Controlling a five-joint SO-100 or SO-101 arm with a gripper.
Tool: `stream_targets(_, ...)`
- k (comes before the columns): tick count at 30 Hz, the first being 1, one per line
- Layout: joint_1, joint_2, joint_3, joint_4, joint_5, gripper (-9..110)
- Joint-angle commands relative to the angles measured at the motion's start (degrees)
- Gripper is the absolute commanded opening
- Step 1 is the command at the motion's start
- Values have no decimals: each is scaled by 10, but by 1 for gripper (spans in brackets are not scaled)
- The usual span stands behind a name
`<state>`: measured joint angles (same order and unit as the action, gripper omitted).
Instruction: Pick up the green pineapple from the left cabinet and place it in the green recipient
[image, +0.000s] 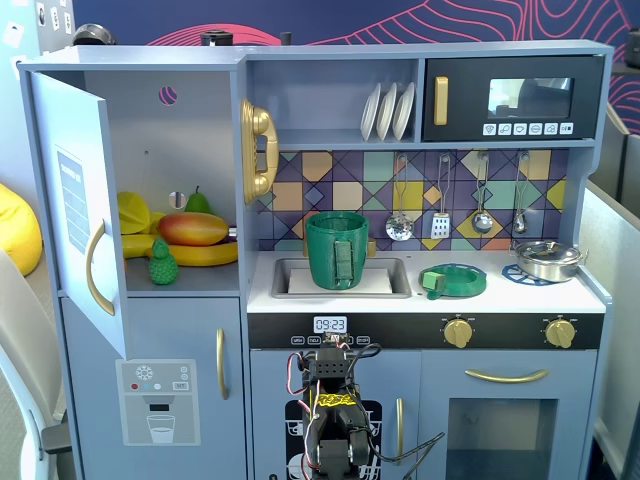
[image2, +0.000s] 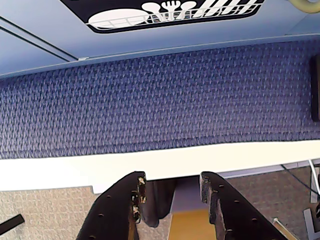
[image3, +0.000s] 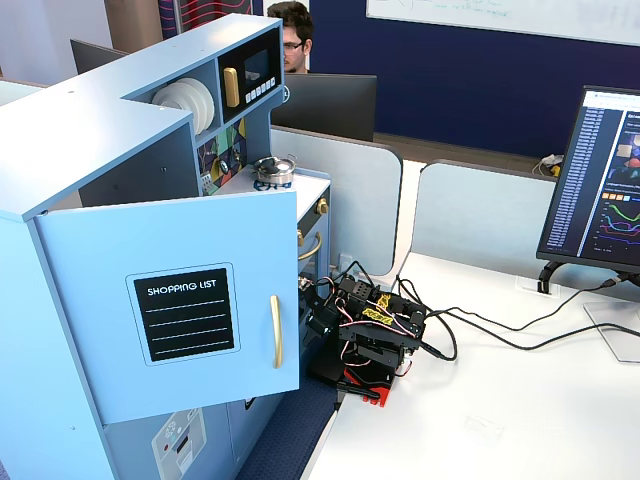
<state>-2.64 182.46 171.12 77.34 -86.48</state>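
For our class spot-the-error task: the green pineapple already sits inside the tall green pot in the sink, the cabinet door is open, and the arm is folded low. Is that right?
Not quite. In a fixed view the green pineapple stands on the shelf of the left cabinet, in front of the banana; nothing shows in the tall green pot. The door is open, and the arm is folded low.

In a fixed view, the green pineapple is seen on the shelf inside the left cabinet, in front of a banana on which a mango is laid. To the right, the green recipient is set in the sink, with a round dish on the counter beside it. The arm is placed low before the lower doors.
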Motion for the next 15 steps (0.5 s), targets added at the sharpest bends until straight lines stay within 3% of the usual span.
stream_targets(1, 50, -3, 7, 105, -18, 0)
stream_targets(10, 49, -3, 7, 105, -20, 0)
stream_targets(15, -16, -4, 5, 67, -64, 0)
